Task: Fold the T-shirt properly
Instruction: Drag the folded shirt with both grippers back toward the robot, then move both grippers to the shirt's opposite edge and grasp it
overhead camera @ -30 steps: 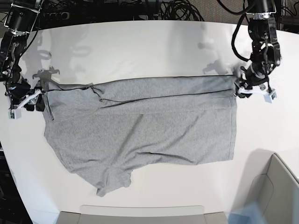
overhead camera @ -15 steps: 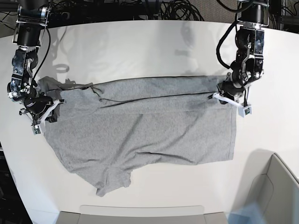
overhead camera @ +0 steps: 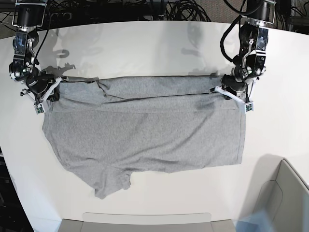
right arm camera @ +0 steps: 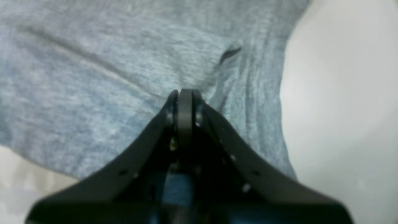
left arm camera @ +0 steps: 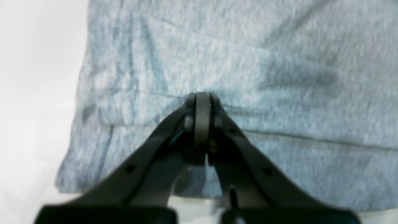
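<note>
A smooth white table with a rounded far edge [overhead camera: 145, 43] carries everything here. Lying directly on it is a heather-grey short-sleeved cotton T-shirt [overhead camera: 145, 130], spread sideways across the middle with its plain side up. The shirt's far long edge is folded over into a narrow band running nearly the whole width, and a sleeve juts toward the near edge at the lower left of the base view. The hem end lies at that view's right, well short of a light grey bin-like corner [overhead camera: 285, 193] at the near right. A pale grey flat panel [overhead camera: 145, 220] sits along the table's near edge.
</note>
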Motion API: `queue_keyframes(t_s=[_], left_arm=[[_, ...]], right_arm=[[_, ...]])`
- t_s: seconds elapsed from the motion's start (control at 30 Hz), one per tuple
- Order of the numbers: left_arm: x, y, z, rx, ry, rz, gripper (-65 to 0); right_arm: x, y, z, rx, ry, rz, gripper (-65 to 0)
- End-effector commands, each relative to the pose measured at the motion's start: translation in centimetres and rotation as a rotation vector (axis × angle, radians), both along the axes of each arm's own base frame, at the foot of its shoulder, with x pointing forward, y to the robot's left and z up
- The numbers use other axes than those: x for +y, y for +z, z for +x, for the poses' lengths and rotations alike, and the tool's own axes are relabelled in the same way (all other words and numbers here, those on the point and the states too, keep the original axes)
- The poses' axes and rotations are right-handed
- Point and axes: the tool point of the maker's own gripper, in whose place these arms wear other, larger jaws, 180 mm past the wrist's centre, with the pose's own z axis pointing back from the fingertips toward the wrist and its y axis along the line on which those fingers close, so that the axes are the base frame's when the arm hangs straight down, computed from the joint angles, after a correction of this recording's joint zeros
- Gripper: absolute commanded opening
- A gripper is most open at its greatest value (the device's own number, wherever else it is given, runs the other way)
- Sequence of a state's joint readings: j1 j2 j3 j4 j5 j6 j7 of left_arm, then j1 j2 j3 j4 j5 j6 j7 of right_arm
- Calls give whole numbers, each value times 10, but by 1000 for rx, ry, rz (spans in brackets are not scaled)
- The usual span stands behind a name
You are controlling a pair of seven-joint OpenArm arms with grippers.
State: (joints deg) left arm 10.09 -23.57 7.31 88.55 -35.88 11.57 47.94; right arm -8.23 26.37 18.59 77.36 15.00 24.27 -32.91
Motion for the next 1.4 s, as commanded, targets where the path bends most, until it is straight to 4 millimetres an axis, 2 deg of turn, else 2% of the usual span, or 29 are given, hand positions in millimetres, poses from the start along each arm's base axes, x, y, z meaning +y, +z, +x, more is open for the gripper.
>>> queue_keyframes(t_s=[0.0, 0.13, 0.33, 0.47, 0.53, 0.67, 0.77, 0.87, 1.0, 1.2, 1.37], left_arm=[[-4, -16, -38, 152, 0, -25, -650], [-14, -16, -73, 200, -25, -38, -650], [-25, -12, -118, 248, -56, -51, -650], [-22, -8, -140, 277, -79, -39, -650], [-22, -1, -142, 269, -96, -31, -650], [-3, 24, -122, 180, -59, 0, -650], [11, 38, -115, 172, -24, 11, -650], [17, 55, -101, 124, -12, 19, -650], [23, 73, -74, 40, 2, 31, -650], [17, 89, -35, -65, 4, 15, -650], [8, 93, -3, -130, 47, -42, -650]], right_arm=[[-12, -5, -16, 63, 5, -54, -650], [-22, -5, -38, 76, -23, -64, -650], [-19, -8, -80, 125, 4, -89, -650], [-11, -10, -103, 159, 35, -97, -650], [-11, -8, -111, 164, 38, -102, -650], [-17, 12, -98, 91, -20, -38, -650], [-21, 30, -84, 24, -51, 15, -650], [-23, 46, -73, 5, -31, -13, -650], [-27, 81, -50, -80, -31, -57, -650], [-30, 120, -3, -216, -42, -62, -650], [-19, 125, 43, -250, 16, -16, -650]])
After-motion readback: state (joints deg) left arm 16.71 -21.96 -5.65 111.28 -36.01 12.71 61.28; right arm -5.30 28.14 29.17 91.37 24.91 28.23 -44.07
